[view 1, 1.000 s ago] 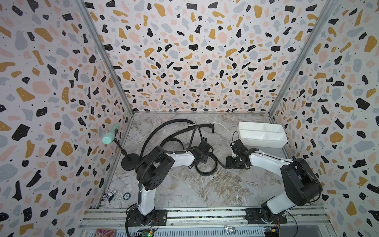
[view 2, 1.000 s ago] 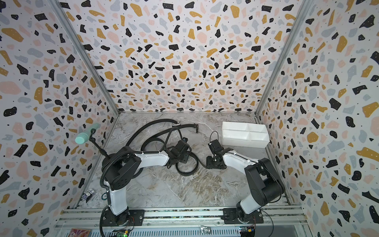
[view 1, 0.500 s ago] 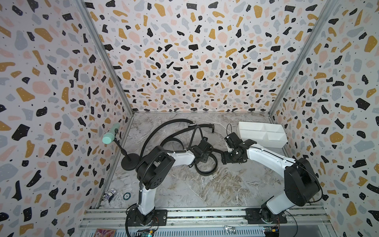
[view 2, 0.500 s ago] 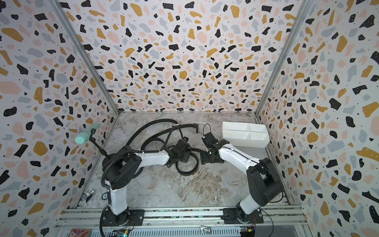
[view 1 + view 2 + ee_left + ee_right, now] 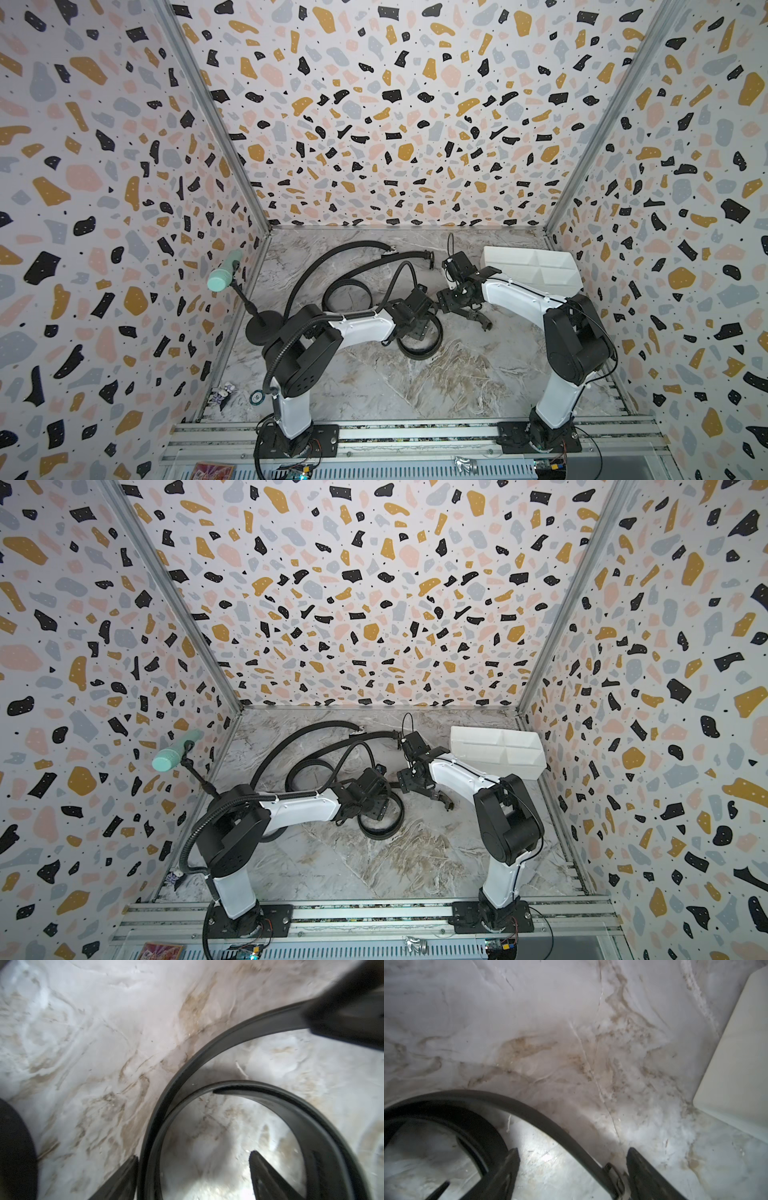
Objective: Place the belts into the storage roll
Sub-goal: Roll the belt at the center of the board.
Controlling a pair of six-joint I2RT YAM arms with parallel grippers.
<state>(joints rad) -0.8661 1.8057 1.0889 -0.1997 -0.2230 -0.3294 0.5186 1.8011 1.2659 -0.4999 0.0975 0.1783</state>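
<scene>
In both top views the coiled black strap belt [image 5: 417,353] lies on the marbled table [image 5: 436,395], well apart from the white divided plastic tray [image 5: 511,258] back right. My 2 arms reach low over it. Left wrist: left claw [image 5: 193,1155] spread, straddling the coil wall. Right wrist: right claw [image 5: 573,1149] spread over the buckle [image 5: 614,1169] end, not pinching.

Three belts [image 5: 415,354], one storage roll [image 5: 512,254], two arms [image 5: 365,326], one microphone stand [image 5: 223,277]
</scene>
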